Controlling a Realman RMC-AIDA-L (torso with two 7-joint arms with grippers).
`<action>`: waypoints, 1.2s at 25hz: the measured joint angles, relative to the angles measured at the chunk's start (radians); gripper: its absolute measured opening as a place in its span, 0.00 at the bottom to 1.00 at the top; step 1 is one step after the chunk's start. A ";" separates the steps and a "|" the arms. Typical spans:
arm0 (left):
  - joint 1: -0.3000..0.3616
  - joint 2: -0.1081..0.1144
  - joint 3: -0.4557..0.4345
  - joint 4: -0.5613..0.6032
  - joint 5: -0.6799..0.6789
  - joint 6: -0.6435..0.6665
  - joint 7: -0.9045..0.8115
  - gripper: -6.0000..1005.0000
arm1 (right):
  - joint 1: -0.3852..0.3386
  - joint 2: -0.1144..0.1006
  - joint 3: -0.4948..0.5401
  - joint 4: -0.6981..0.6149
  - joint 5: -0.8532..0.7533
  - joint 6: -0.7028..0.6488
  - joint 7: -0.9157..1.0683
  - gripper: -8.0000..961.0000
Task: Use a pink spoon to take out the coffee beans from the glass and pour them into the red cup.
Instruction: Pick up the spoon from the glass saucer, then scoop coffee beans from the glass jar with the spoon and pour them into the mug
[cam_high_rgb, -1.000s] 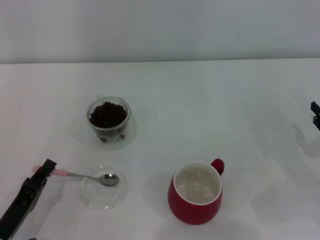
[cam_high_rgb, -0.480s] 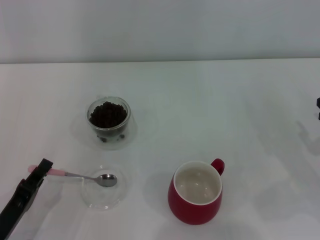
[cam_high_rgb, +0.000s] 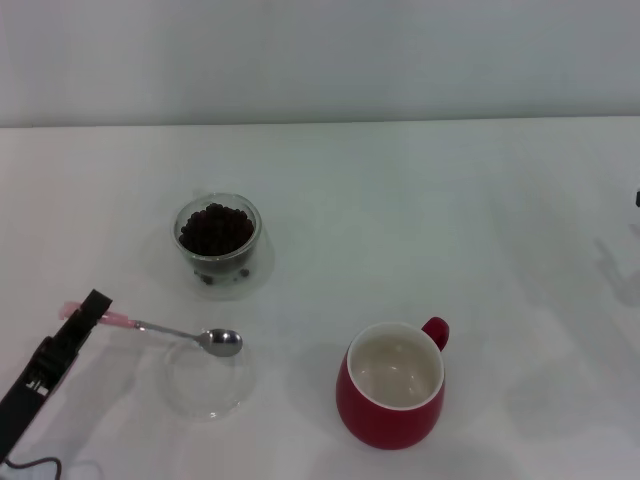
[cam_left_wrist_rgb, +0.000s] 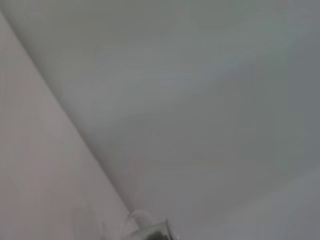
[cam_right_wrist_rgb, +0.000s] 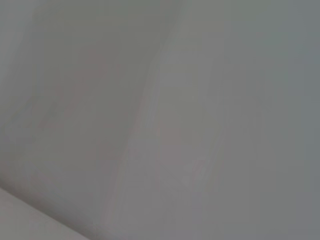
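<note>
Left claw (cam_high_rgb: 88, 312) near counter's (cam_high_rgb: 480, 200) front-left edge, clamped on pink spoon (cam_high_rgb: 170, 331) handle; spoon bowl lifted over rim of flat dish (cam_high_rgb: 205, 385). Glass (cam_high_rgb: 217, 240) of coffee beans (cam_high_rgb: 215, 229) behind, apart. Red cup (cam_high_rgb: 392, 387) right of dish, open counter between. Right claw (cam_high_rgb: 637, 200) barely showing at right edge; grip state cannot tell.
</note>
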 joint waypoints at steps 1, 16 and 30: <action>-0.005 0.000 0.000 0.003 0.001 -0.001 0.000 0.14 | 0.001 0.001 0.000 0.000 0.000 0.000 0.000 0.60; -0.090 0.000 0.000 0.065 0.065 -0.017 -0.010 0.14 | -0.004 0.022 0.028 -0.011 0.000 -0.005 -0.022 0.60; -0.126 0.001 -0.004 0.211 0.084 -0.038 -0.073 0.14 | 0.012 0.029 0.028 -0.013 0.000 -0.005 -0.014 0.60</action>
